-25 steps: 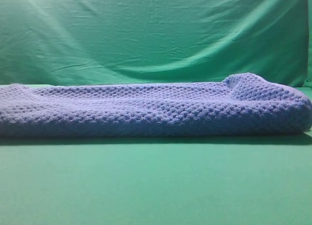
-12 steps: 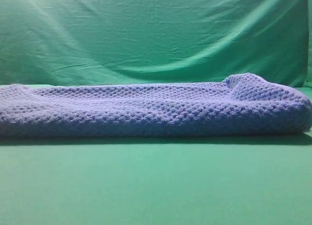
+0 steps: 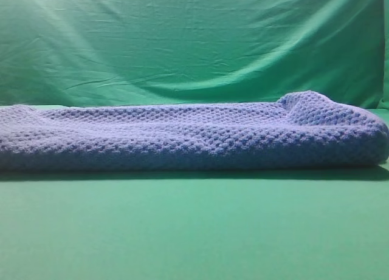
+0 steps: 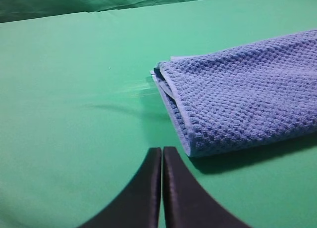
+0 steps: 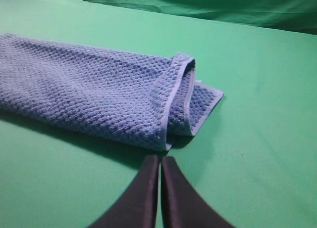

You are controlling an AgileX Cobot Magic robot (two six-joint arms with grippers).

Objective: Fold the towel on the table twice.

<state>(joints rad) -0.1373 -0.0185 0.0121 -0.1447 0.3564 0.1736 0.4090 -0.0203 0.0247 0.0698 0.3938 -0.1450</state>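
Exterior high view: nothing has shifted over the last second | thick blue-grey waffle-knit towel (image 3: 194, 137) lies in stacked layers on smooth green table (image 3: 194, 231) | left gripper (image 4: 162, 156), right gripper (image 5: 160, 163) pressed closed, empty, apart from it | folding looks complete.

Smooth green table (image 3: 194, 231), folded blue-grey waffle-knit towel (image 3: 194, 137) flat on it.

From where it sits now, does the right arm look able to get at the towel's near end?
Probably yes. In the right wrist view the right gripper, its jaws shut, sits just short of the towel, whose folded end lies straight ahead on the bare green table. Nothing stands between them, though the jaws would have to open first.
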